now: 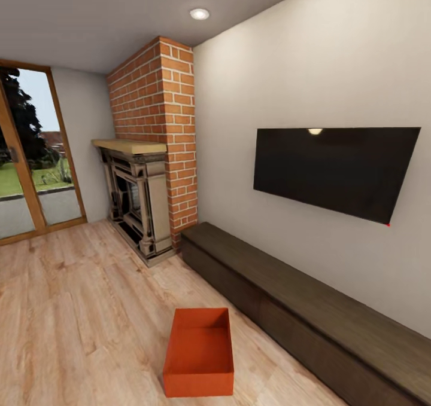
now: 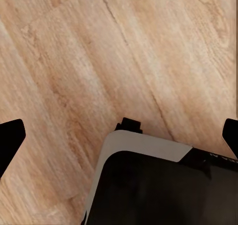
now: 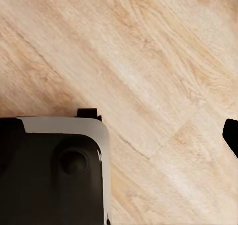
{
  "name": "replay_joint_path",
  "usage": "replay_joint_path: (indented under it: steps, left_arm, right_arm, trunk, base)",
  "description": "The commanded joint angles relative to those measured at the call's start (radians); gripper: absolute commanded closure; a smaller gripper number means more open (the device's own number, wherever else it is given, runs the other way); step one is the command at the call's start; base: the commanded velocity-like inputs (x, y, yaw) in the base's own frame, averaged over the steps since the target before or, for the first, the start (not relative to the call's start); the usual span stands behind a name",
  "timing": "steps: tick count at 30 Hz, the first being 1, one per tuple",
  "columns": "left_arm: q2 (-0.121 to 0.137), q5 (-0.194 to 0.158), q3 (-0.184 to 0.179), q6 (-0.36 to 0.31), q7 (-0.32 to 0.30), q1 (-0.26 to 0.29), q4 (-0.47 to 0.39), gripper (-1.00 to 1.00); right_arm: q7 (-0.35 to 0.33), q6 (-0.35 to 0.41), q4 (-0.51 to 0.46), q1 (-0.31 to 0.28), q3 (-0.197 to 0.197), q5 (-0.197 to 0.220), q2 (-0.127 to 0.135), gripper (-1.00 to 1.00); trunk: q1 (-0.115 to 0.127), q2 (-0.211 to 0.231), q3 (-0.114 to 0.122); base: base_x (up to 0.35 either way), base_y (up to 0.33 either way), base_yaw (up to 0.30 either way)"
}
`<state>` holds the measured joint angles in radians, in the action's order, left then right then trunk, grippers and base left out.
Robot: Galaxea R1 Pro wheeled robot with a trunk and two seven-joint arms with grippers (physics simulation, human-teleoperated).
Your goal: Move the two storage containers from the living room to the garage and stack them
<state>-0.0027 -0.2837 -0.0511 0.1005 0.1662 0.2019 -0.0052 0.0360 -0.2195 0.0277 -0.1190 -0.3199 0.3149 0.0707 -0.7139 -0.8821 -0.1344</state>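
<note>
One orange-red storage container (image 1: 199, 352) sits on the light wood plank floor (image 1: 78, 310) of the living room, low in the head view, open side up and nothing in it. The second container is out of view. In the left wrist view my left gripper (image 2: 120, 137) hangs above the planks, open, its two dark fingertips (image 2: 11, 139) far apart at the picture's edges and nothing between them. In the right wrist view one dark fingertip (image 3: 231, 135) of my right gripper sits at the picture's edge over bare planks; the gripper looks open and holds nothing.
A long dark low cabinet (image 1: 311, 310) runs along the wall right of the container, under a wall-mounted TV (image 1: 335, 170). A stone fireplace (image 1: 137, 203) with a brick chimney stands behind. Wood-framed glass doors (image 1: 30, 167) are at far left. My own dark base (image 2: 158, 185) shows below both wrists.
</note>
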Motion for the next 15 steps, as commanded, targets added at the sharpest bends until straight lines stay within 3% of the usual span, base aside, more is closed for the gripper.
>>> replay_joint_path:
  steps: [1,7,15]
  left_arm:
    - [0.000,-0.008,-0.006,0.004,0.003,0.001,0.000,-1.00]
    - [0.001,-0.011,-0.006,0.003,0.003,0.001,-0.001,-1.00]
    - [0.001,-0.012,-0.006,0.002,0.003,0.001,-0.001,-1.00]
  right_arm:
    - [0.002,-0.006,0.003,-0.002,-0.008,0.007,0.000,-1.00]
    - [0.005,-0.006,0.003,-0.002,-0.008,0.007,0.000,-1.00]
    - [0.004,-0.006,0.003,-0.002,-0.008,0.007,0.001,-1.00]
  trunk:
    - [-0.001,-0.001,-0.001]
    - [-0.001,-0.001,-0.001]
    - [-0.001,-0.001,-0.001]
  base:
    - [0.091,0.000,0.000]
    - [0.077,0.000,0.000]
    - [0.301,0.000,0.000]
